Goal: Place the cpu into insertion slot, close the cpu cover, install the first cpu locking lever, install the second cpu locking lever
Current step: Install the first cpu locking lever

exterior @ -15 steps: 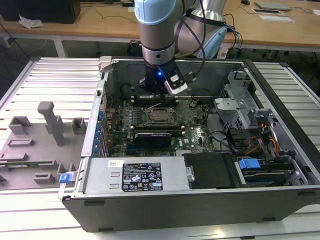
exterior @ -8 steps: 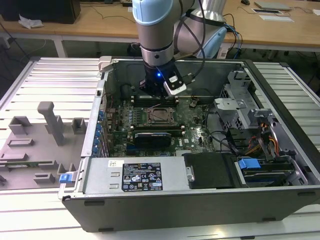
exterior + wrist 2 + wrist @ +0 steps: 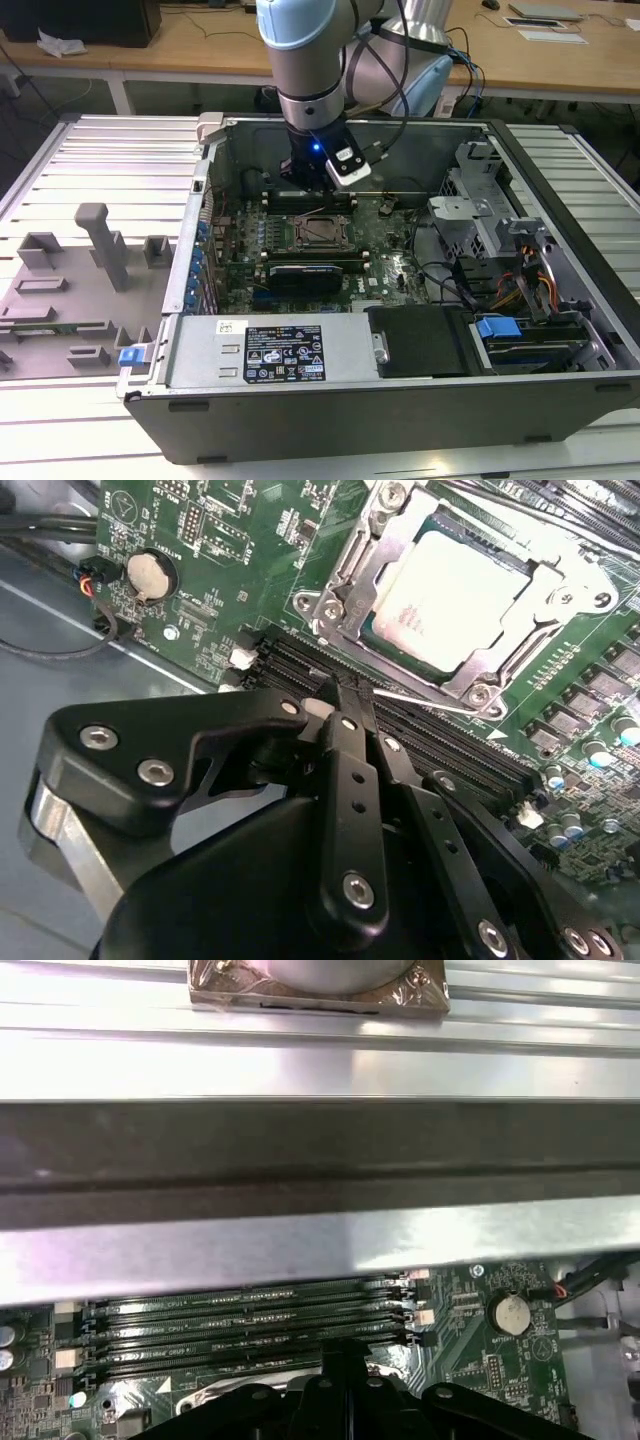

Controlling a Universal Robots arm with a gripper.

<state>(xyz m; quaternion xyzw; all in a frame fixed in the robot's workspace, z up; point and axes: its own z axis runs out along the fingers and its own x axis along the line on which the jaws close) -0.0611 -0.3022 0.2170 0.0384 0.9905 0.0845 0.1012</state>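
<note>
cpu [image 3: 445, 595] under cpu cover [image 3: 545, 580], tool [image 3: 333, 692] closed just beside

Slatted metal table [image 3: 110, 150] carries an open computer case [image 3: 400, 412] and grey fixture [image 3: 60, 300].

Bright, even light was cast across the exterior view. Hard glare was thrown off the case wall [image 3: 300, 1250] in the first wrist view; a soft sheen was caught on the cpu [image 3: 445, 595].
</note>
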